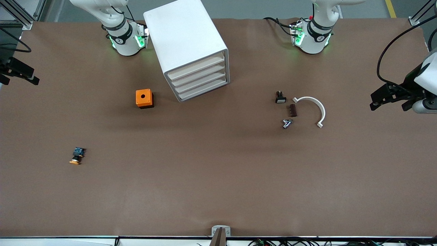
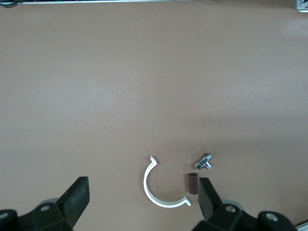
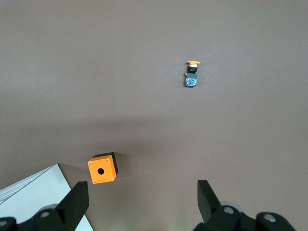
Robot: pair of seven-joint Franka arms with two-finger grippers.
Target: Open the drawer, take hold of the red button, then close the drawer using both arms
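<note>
The white cabinet [image 1: 186,34] stands between the arm bases, with all four drawers shut. The drawer [image 1: 198,67] is the uppermost one, and its off-white front is flush with the rest. The red-capped button is hidden from every view. My left gripper [image 1: 389,102] is open and empty, in the air at the left arm's end of the table; the left wrist view shows it [image 2: 143,192] over small parts. My right gripper [image 1: 18,78] is open and empty at the right arm's end. In the right wrist view it [image 3: 142,192] is over bare table beside the cabinet's corner [image 3: 29,197].
An orange cube with a hole [image 1: 144,98] [image 3: 102,168] sits beside the cabinet. A yellow-orange-capped button [image 1: 77,156] [image 3: 192,72] lies nearer the front camera. A white curved clamp [image 1: 315,107] [image 2: 159,192], brown piece [image 1: 293,110] [image 2: 193,183], metal bolt [image 1: 286,123] [image 2: 205,161] and small black part [image 1: 280,97] lie toward the left arm's end.
</note>
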